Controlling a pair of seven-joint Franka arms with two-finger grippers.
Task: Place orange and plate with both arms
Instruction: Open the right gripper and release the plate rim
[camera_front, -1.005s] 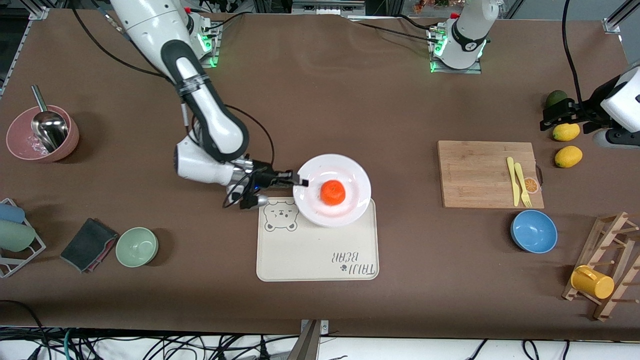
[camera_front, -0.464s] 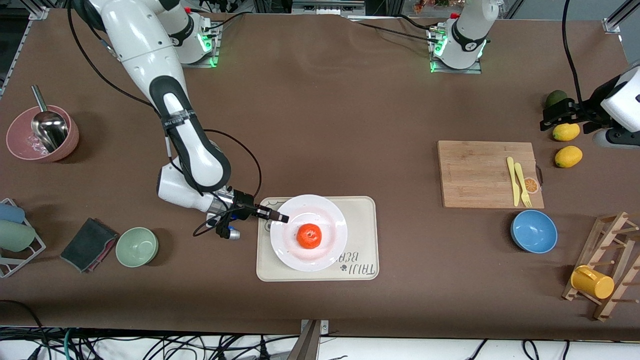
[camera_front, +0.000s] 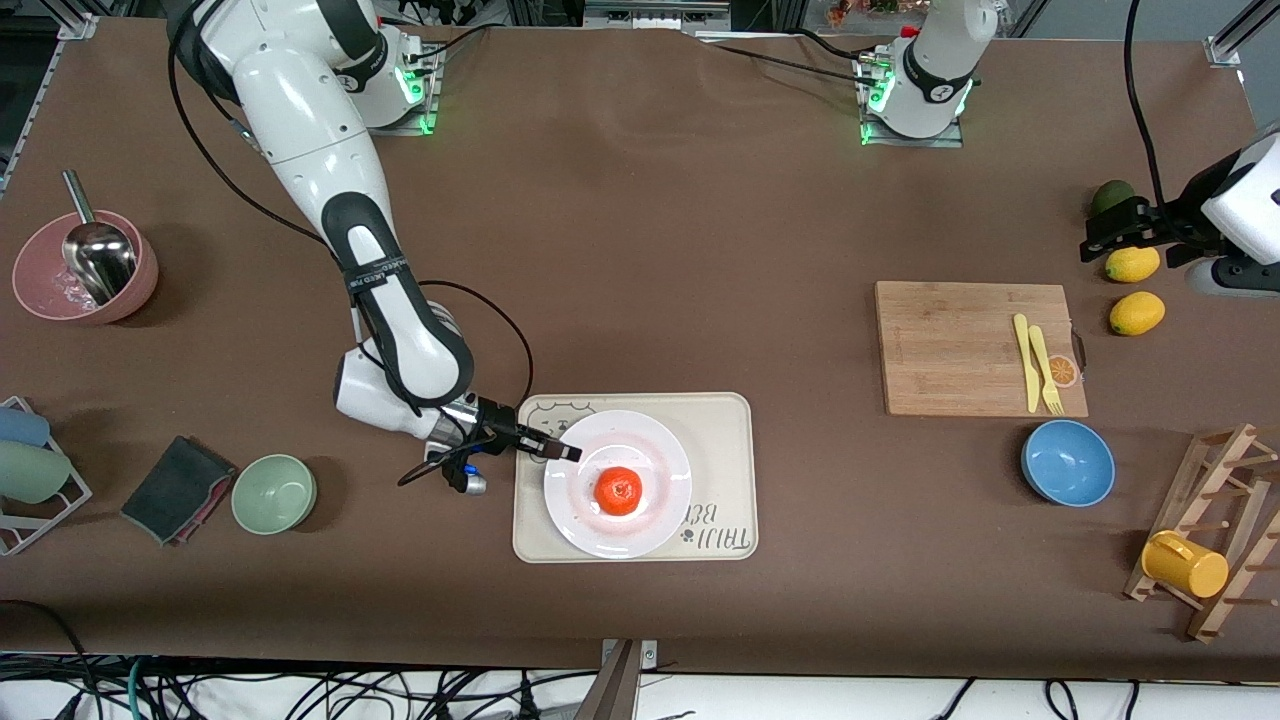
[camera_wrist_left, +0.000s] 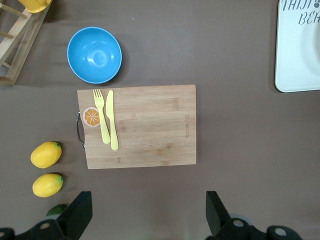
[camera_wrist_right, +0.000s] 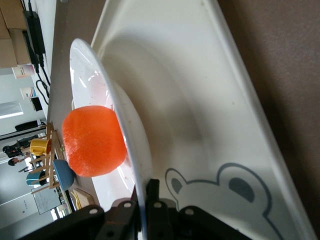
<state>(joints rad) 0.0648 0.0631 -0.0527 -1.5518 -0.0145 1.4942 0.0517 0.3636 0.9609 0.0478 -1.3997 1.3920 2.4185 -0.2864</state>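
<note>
The white plate (camera_front: 650, 455) (camera_wrist_right: 107, 85) lies over the cream bear tray (camera_front: 720, 430) (camera_wrist_right: 210, 100), covering the part nearer the right arm's end. Whether it rests on the tray I cannot tell. The orange (camera_front: 618, 491) (camera_wrist_right: 92, 140) sits in the plate's middle. My right gripper (camera_front: 568, 453) (camera_wrist_right: 147, 200) is shut on the plate's rim, one finger above and one below it. My left gripper (camera_front: 1090, 243) (camera_wrist_left: 147, 210) waits open with nothing in it, over bare table next to the lemons at the left arm's end.
A wooden cutting board (camera_front: 960, 345) with a yellow knife and fork, a blue bowl (camera_front: 1067, 462), two lemons (camera_front: 1135, 290) and a rack with a yellow mug (camera_front: 1185, 565) stand toward the left arm's end. A green bowl (camera_front: 274, 493), dark cloth and pink bowl (camera_front: 40, 290) stand toward the right arm's end.
My right arm carried the plate with the orange toward the front camera, from the tray's farther edge to over the tray. The left arm has not moved.
</note>
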